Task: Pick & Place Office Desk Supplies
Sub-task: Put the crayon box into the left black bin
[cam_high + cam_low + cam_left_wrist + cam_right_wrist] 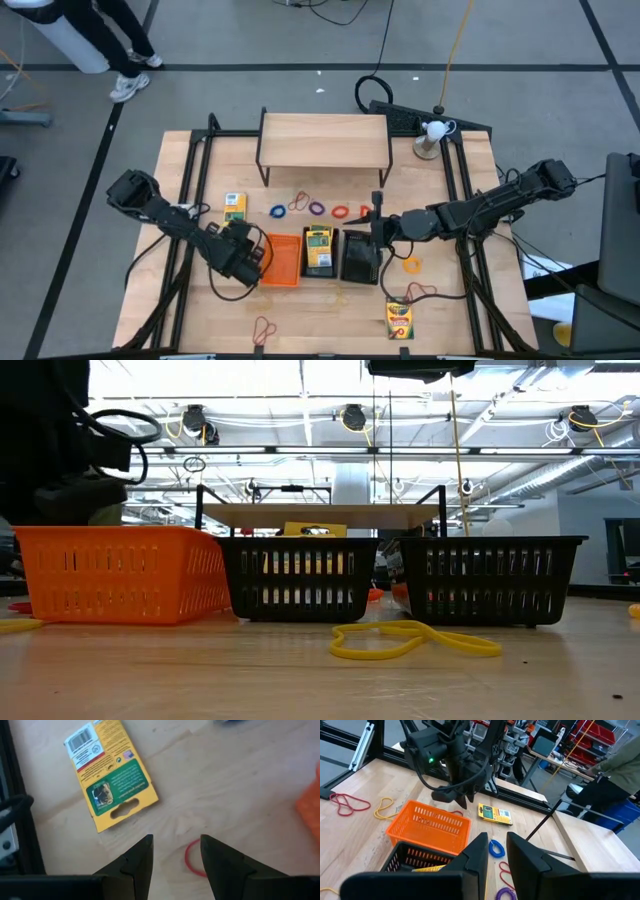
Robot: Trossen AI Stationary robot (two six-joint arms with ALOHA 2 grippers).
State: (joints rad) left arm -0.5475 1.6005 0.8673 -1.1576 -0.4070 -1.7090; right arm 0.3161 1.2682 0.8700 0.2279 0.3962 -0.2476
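- We see our left arm reach in from the desk's left edge toward the middle, bent at the elbow, wrist tipped down.
- Our left gripper (243, 252) hangs low over the desk, nearer the front edge, fingers (140, 862) parted with a clear gap, nothing between them.
- Our right arm stretches in from the right edge, nearly straight across.
- Our right gripper (376, 228) sits above the desk's middle, fingers (477, 855) set narrowly apart, empty.

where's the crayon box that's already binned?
High view: the yellow-and-green crayon box lies in the middle black mesh tray, between the orange mesh tray and the other black mesh tray.
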